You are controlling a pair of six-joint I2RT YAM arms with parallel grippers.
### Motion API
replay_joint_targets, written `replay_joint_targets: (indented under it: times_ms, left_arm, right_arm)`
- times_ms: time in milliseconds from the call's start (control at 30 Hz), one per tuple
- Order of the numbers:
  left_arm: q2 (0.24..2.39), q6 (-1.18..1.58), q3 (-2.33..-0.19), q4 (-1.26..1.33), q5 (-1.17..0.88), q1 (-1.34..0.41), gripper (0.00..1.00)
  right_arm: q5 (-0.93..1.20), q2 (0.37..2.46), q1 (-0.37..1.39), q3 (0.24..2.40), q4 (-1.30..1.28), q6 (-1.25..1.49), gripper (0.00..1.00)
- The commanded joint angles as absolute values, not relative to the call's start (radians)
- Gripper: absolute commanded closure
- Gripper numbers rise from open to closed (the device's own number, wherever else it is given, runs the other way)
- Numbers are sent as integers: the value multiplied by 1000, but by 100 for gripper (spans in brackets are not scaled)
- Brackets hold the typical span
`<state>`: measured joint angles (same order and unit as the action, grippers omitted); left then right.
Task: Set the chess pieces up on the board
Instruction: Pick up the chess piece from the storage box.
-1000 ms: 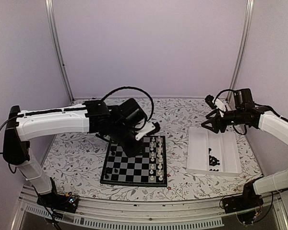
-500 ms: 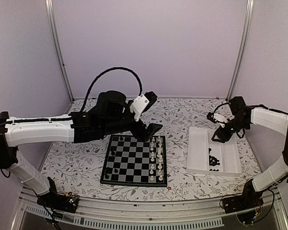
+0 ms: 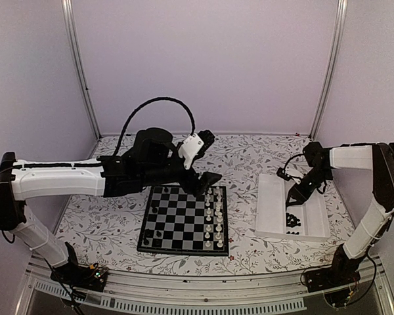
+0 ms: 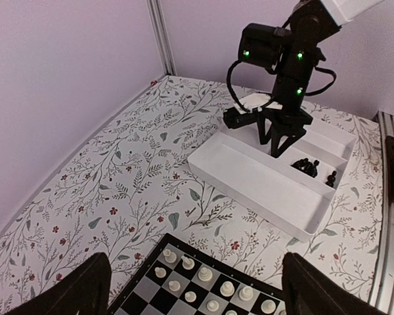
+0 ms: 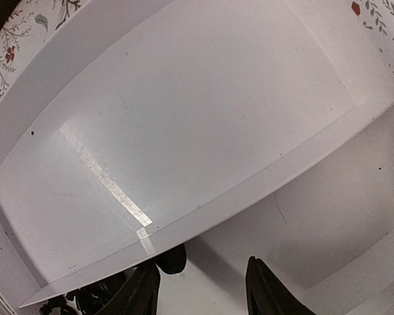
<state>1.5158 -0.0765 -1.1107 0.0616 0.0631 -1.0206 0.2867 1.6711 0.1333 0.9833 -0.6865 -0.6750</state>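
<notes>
Left fingers (image 4: 79, 292): wide apart, holding nothing. Up in the air above the far end of the board (image 3: 184, 220). Seen only as two dark stubs in the bottom corners of the left wrist view, with the ends cut off.
Right fingers (image 5: 141, 292): apart, not closed on anything. Pointing down into the tray (image 3: 269, 210), on the right side of its long inner wall. Only the tips show in the right wrist view; the rest is cut off at the bottom edge.
Board: flat on the counter (image 3: 98, 216), near the middle. Far edge partly hidden behind the left arm (image 3: 72, 174) in the top view. Only one corner shows in the left wrist view.
Chess pieces (image 3: 292, 220): mostly in a little black heap in the tray, just on the near side of the right fingers. A few more stand on the left side of the board. Too tiny to tell which kind each one is. In the right wrist view, one dark piece sits right by a fingertip, and it is hard to tell if they touch. More dark lumps sit at the bottom left, cut off by the edge.
White pieces (image 3: 213, 216): standing in two rows down the right side of the board. Kinds too small to make out.
Tray: white and long, on the counter to the right of the board, not touching it.
</notes>
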Motion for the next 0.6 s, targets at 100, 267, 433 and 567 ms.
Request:
replay_joint_targets:
  times_ms: [100,267,433,567]
  left_arm:
    - [1545,-78,-1143,46,64,-1023,9]
    - [1561,-82,-1152,35,66,-1024,9]
    - [1577,-82,-1159,27,61,-1027,10]
    - [1602,-98,-1168,24,63,-1042,12]
  right_arm:
    - [390,1728,132,1012,-708,-709,54]
    - [422,1782,131,1024,-722,-731,66]
    - [470,1807,130,1033,-740,-741,82]
    - [486,1787,121,1025,-749,-737,89]
